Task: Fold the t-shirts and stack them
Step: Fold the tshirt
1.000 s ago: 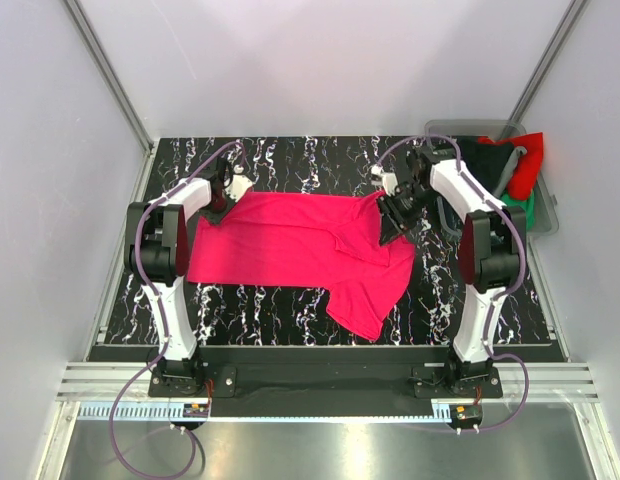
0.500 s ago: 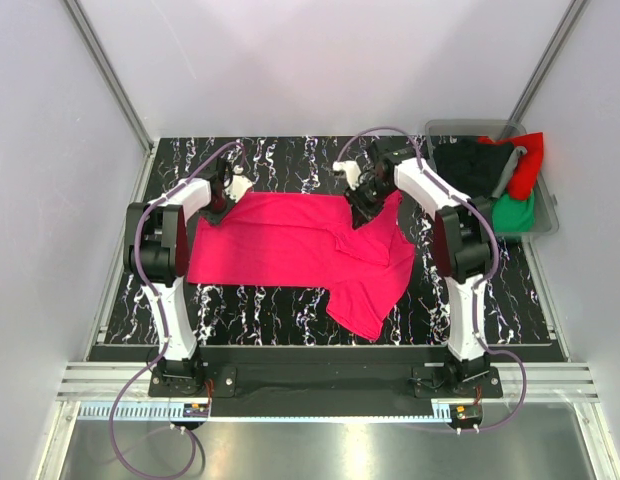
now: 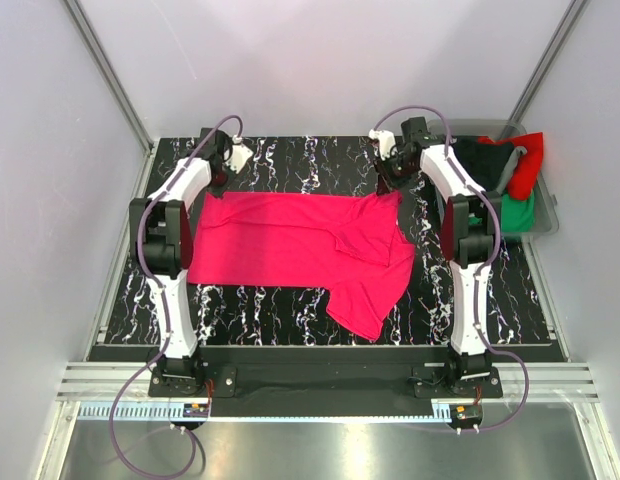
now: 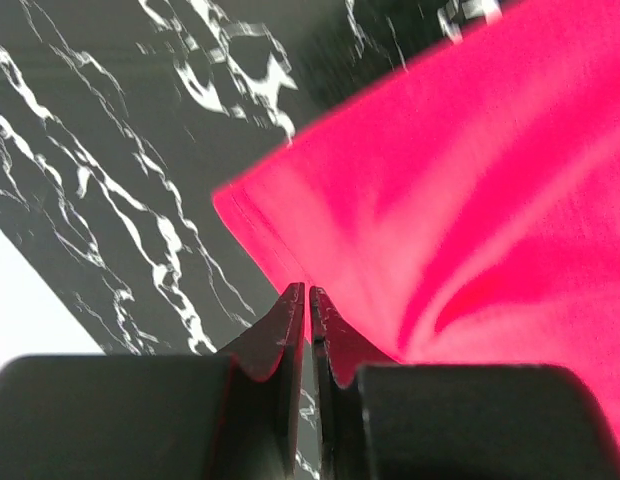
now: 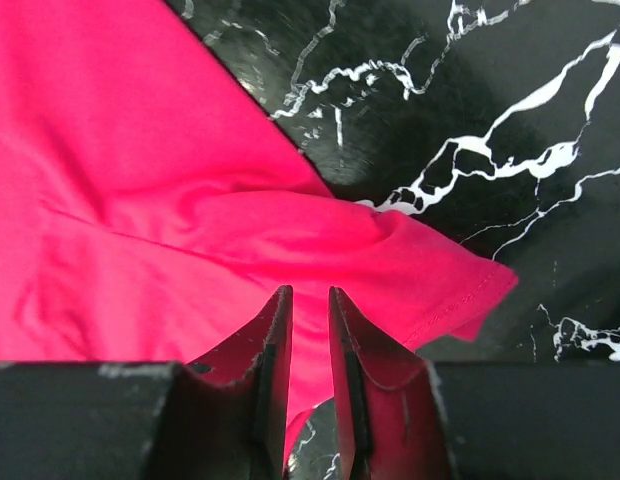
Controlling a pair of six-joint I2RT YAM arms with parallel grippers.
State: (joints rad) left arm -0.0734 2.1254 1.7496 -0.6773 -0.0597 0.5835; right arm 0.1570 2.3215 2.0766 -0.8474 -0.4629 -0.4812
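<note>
My left gripper (image 3: 216,182) (image 4: 308,292) is at the far left of the table (image 3: 310,160), closed and empty above the hem of the pink shirt (image 3: 280,240) (image 4: 470,200) just beside its far-left corner. The jaws stand almost together, with only a thin slit between them, and the hem runs beneath them.

My right gripper (image 3: 390,183) (image 5: 307,292) is at the shirt's (image 5: 140,150) far-right corner, above the cloth and not holding it. In the wrist view pink fabric fills the narrow gap between the two fingers. A stitched edge pokes out to the right of them over the black marble.

The shirt lies spread across the middle of the table, its far edge running fairly straight between my two grippers. Its left part lies flat. On the right it is creased, and one flap reaches toward the near edge.

At the far right stands the bin (image 3: 546,222). In it lie a black tee (image 3: 472,156), a red tee (image 3: 531,160) draped over the rim, and a green tee (image 3: 517,211) on the near side.
</note>
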